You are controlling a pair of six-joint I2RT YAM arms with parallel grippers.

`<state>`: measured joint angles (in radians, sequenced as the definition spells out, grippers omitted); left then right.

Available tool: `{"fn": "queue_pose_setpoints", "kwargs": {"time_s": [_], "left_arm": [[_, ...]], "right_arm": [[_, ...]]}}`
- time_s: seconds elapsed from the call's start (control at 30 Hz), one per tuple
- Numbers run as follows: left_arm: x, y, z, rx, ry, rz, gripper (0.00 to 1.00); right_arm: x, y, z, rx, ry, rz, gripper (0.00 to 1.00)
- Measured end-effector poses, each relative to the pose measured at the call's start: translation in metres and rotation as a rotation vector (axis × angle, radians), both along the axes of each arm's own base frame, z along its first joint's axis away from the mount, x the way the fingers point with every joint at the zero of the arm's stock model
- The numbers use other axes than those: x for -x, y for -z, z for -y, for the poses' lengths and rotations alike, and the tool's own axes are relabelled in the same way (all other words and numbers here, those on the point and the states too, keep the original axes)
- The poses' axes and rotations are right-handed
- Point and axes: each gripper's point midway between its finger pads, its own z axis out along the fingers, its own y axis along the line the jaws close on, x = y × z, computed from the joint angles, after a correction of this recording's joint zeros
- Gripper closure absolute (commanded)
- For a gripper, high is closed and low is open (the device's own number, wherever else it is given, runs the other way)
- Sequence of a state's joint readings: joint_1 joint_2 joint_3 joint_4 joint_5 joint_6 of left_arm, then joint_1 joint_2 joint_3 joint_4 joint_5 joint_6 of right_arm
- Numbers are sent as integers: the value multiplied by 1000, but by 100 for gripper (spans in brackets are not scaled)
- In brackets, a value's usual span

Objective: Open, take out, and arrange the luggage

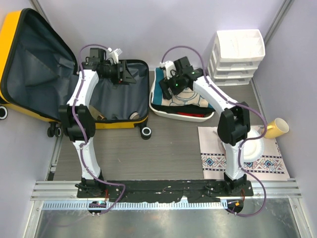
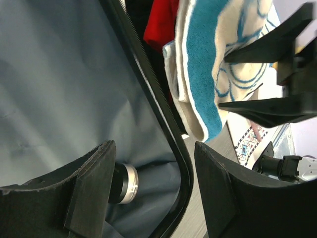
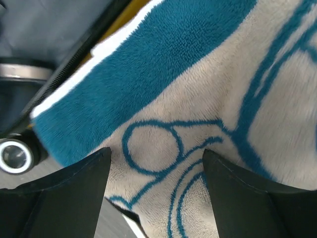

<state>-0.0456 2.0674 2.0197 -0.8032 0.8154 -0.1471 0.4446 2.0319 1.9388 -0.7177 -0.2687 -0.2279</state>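
Tool, top view: left tool (image 1: 128,74) hovers over the luggage (image 1: 39,59), which lies open on the worktop; right tool (image 1: 168,88) is just right of it, over a towel (image 1: 190,101).
Luggage handling: likely a stiff, bulky, slick shell; best gripped at the rim or a handle.
Left wrist view: jaws apart and empty; a round silvery thing (image 2: 125,183) shows on the lining.
Right wrist view: jaws apart above the towel; the luggage wheel (image 3: 15,154) shows close up.

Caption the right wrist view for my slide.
Open right tool above the teal-and-cream towel, luggage wheel at lower left.

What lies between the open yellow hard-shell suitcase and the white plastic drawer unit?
In the top view, a white plastic basin holding a teal-and-cream towel and red cloth sits between them.
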Motion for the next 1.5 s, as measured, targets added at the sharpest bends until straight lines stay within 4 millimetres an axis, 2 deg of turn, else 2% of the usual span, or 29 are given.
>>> {"fn": "queue_pose_setpoints", "kwargs": {"time_s": [0.1,0.17,0.33,0.43,0.57,0.7,0.83,0.93,1.27,1.5], "left_arm": [[2,9,-5,-4,-12,-28,32],[2,12,-8,-5,-17,-37,32],[2,13,-9,-4,-20,-38,32],[2,12,-9,-3,-21,-38,32],[2,12,-9,-1,-23,-41,32],[2,12,-8,4,-24,-44,32],[2,11,-8,4,-23,-41,32],[1,10,-8,3,-23,-37,32],[1,10,-8,3,-23,-38,32],[2,10,-8,3,-22,-38,32]], "right_arm": [[8,46,-3,66,-10,-73,19],[11,63,1,84,-13,-100,19],[14,74,9,97,-71,-79,19],[18,79,25,105,-129,-72,19],[19,85,71,131,-180,-85,19],[13,89,134,189,-182,-101,20],[18,92,188,242,-157,-149,21],[26,95,219,265,-118,-196,22],[66,100,284,323,-158,-218,23],[76,100,327,378,-162,-255,23]]}}
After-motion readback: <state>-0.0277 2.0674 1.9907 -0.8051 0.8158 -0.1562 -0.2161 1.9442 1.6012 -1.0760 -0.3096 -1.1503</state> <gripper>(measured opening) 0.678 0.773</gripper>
